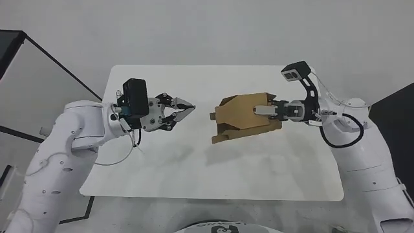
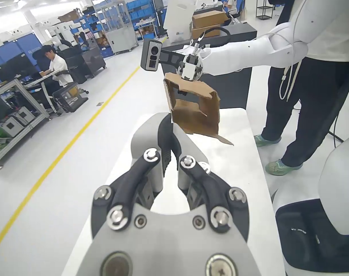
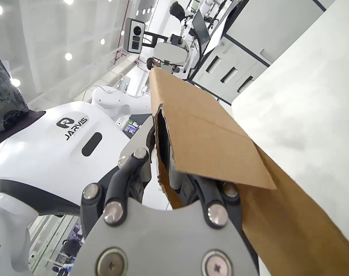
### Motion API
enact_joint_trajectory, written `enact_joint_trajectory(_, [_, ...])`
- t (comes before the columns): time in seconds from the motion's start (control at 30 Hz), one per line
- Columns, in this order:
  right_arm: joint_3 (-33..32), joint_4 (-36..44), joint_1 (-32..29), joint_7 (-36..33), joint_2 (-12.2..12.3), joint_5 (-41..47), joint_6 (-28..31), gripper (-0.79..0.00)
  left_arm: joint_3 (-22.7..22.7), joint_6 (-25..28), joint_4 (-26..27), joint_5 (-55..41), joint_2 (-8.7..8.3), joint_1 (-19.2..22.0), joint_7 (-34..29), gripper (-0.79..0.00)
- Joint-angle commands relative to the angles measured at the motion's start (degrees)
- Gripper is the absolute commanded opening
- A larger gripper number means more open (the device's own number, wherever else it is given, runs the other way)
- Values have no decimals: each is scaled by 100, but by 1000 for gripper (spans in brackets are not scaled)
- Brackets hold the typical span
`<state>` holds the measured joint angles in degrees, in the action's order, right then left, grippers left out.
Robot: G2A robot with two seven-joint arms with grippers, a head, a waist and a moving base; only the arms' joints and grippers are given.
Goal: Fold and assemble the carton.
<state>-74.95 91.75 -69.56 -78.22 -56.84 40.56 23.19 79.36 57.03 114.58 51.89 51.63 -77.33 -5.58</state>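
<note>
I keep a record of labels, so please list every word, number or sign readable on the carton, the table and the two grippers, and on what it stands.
None can be read on these.
carton: plain brown card, no print on the faces that show.
table: plain white, no mark.
left gripper and right gripper: bare metal and screws, no lettering.

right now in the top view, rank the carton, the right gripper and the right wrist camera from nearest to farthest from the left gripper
1. carton, in the middle, just ahead of the left gripper
2. right gripper, clamped on the carton's far end
3. right wrist camera, farther out, behind that gripper
</note>
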Motion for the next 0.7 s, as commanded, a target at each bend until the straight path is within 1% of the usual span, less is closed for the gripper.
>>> enact_joint_trajectory(0.0, [1, -1, 1, -2, 0, 1, -1, -785, -77, -51, 66, 48, 4, -36, -91, -785])
enact_joint_trajectory(0.13, [43, 98, -76, 405, -23, -4, -63, -785, -297, -96, 47, -115, 13, -38, -333, -785])
enact_joint_trajectory(0.23, [74, 101, -67, 515, -44, 114, -38, -785, -433, -170, 36, -293, 19, 30, -537, -785])
enact_joint_trajectory(0.27, [74, 104, -62, 523, -46, 124, -22, -785, -427, -271, 44, -280, 21, 65, -596, -785])
enact_joint_trajectory(0.3, [74, 104, -62, 523, -46, 124, -22, -785, -411, -369, 65, -251, 23, 81, -615, -785])
enact_joint_trajectory(0.43, [74, 104, -62, 523, -46, 124, -22, -785, -411, -369, 65, -251, 23, 81, -615, -785])
enact_joint_trajectory(0.6, [111, 271, -129, 918, -57, -200, -125, -785, -553, -415, 175, -324, 41, 79, -629, -785])
enact_joint_trajectory(0.67, [137, 307, -140, 1005, -68, -191, -129, -785, -597, -456, 231, -345, 49, 112, -661, -785])
